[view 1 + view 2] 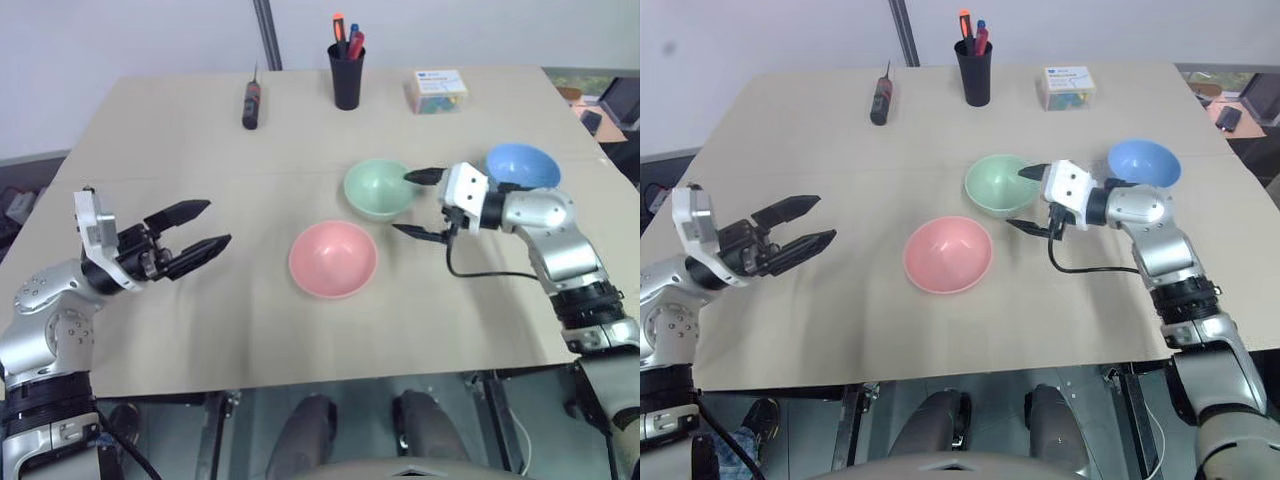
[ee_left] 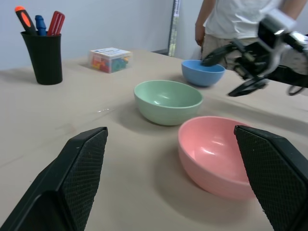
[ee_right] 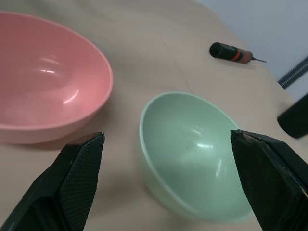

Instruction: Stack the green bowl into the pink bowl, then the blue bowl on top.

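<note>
The worktop (image 1: 200, 330) carries all three bowls apart from one another, so nothing is stacked yet; I judge the first step, picking up the green bowl (image 1: 378, 188), is in hand. Taking the pink bowl (image 1: 333, 259) as the mark: the green bowl sits just behind it and a little to the robot's right, the blue bowl (image 1: 522, 165) farther right and well apart. All three are empty. The right hand (image 1: 420, 205), fingers spread wide and holding nothing, hangs beside the green bowl's rim; it next needs to straddle that rim and close. The left hand (image 1: 200, 228), also wide and empty, waits well left of the pink bowl. Behind, a black cup (image 1: 346, 75) holds pens.
</note>
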Tool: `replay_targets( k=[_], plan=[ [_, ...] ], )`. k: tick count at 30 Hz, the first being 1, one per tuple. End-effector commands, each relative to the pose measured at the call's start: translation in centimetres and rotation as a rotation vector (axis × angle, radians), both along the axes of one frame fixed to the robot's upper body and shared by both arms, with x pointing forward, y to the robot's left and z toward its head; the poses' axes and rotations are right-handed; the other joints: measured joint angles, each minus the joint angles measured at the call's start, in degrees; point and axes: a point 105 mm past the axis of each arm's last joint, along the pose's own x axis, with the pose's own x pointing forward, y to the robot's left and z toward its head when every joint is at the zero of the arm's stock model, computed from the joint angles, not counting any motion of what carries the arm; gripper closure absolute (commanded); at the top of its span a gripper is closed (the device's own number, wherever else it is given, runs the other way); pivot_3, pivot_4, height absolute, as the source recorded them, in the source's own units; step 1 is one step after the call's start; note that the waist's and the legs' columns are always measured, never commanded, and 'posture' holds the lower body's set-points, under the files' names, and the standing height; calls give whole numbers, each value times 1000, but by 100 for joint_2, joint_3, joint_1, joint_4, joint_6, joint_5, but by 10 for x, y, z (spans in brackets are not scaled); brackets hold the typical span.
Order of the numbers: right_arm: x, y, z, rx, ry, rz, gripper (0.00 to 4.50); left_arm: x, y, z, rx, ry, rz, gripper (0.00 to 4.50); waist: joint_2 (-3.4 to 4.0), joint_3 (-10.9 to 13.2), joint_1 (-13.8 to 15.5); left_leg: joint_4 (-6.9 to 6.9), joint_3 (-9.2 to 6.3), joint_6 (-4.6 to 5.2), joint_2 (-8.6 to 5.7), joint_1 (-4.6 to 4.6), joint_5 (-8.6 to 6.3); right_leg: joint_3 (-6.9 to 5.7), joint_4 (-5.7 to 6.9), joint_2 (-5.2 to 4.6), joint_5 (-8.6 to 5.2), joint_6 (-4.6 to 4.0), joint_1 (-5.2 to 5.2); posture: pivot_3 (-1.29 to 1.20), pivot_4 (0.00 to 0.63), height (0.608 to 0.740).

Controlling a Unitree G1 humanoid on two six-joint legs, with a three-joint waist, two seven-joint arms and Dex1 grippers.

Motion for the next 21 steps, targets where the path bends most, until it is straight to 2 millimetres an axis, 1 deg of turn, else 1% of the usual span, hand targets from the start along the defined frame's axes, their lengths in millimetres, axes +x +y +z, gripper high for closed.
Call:
replay_targets(
  k=[1,4,6,7,8,9,10,12,15,16,17,19,21],
  plan=[
    [13,10,2,-108,-90,14,64,-9,9,7,15,-47,-2,52,1,1,-13,0,2,0,0,-4,0,2,0,0,0,0,-3,0,150,740],
    [21,19,-18,-212,-63,34,64,-11,10,2,20,-46,-8,52,1,0,-18,-1,-1,-1,0,-4,0,-1,1,0,0,0,-5,0,150,740],
    [24,20,-27,-263,-55,41,64,-11,10,1,21,-49,-8,52,0,0,-24,-4,2,-1,1,-3,0,1,2,3,0,0,-6,0,150,740],
    [27,19,-34,-320,-55,35,64,-12,9,-1,21,-51,-14,52,1,1,-24,-4,1,-1,2,-3,1,0,2,4,0,0,-5,0,150,740],
    [30,17,-40,-394,-79,37,488,-13,8,-2,21,-52,-21,0,1,1,-16,-4,2,-1,1,-3,1,1,1,3,0,0,-6,0,150,740],
    [32,15,-44,-446,-98,40,599,-13,7,-3,21,-52,-27,0,2,1,-17,-4,1,-1,-1,-5,1,0,1,0,0,0,-6,0,150,740],
    [34,14,-46,-475,-109,41,837,-14,7,-3,23,-52,-29,0,3,1,-24,-4,3,-1,-2,-5,1,2,0,0,0,0,-8,0,150,740],
    [37,15,-45,-491,-128,47,1593,-14,6,-4,24,-59,-29,0,-2,-1,-27,-3,9,-2,-3,-3,1,7,3,-1,0,0,-9,0,150,740],
    [39,18,-42,-495,-153,53,2855,-14,3,-2,21,-77,-32,0,-1,-1,-20,-2,2,-3,0,-1,1,2,6,2,0,-1,-8,0,150,740],
    [40,19,-42,-494,-156,55,3475,-14,2,-2,18,-82,-32,0,-1,-1,-21,-3,1,-3,0,-1,1,2,6,2,0,-1,-8,0,150,740],
    [40,19,-42,-492,-157,57,3569,-14,2,-1,15,-86,-32,0,-1,-1,-25,-3,1,-3,0,-1,1,2,6,2,0,-1,-8,0,150,740],
    [39,20,-42,-493,-158,62,4460,-13,0,-1,16,-90,-34,0,-1,-1,-34,-3,5,-3,0,-1,1,5,6,1,0,-1,-8,0,150,740],
    [39,21,-40,-480,-153,62,4486,-12,-1,-2,22,-95,-35,0,-2,-1,-37,-3,5,-3,0,-1,1,6,6,2,0,-1,-8,0,150,740]
  ],
)
